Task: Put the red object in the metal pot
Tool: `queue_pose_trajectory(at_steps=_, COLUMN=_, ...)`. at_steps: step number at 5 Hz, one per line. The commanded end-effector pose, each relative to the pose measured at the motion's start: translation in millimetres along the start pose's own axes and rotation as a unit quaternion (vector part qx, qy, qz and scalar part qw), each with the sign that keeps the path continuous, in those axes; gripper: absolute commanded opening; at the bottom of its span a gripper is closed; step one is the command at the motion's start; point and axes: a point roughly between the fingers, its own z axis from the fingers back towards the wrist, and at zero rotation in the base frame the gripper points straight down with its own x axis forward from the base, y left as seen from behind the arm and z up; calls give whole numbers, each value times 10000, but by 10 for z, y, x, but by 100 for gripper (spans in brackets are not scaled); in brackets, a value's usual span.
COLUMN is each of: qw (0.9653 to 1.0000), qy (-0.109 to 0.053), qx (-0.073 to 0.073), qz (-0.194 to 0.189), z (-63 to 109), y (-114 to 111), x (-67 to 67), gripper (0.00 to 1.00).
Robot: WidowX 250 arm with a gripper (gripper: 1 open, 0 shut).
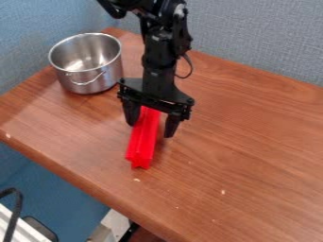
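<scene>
red plastic-looking bar (143,140) lies on the wooden counter (233,151), nearer than the steel pot (87,62) at far left; the hand (150,127) is spread astride its far end. closing there could pinch it off-centre, letting the near end swing or droop and catch the rim.

Wide passage is offered across the right of the picture, where bare bench (240,170) is seen (only small specks lie there). The straight way from the red bar (143,140) to the pot (86,63) is left unblocked along the bench, though entry from the side is barred by the pot's upright wall. Above, the pot's mouth is left uncovered. Behind the pot, room is closed off by the blue-grey wall (252,33).
</scene>
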Motion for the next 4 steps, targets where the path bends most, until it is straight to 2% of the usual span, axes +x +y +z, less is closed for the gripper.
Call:
queue_pose_trajectory(at_steps=1, qw=9998, qy=-194, qx=20, qz=5, z=91, y=15, x=83, gripper=100)
queue_pose_trajectory(at_steps=4, qw=9997, qy=-213, qx=54, qz=-44, z=93, y=-9, x=92, gripper=100)
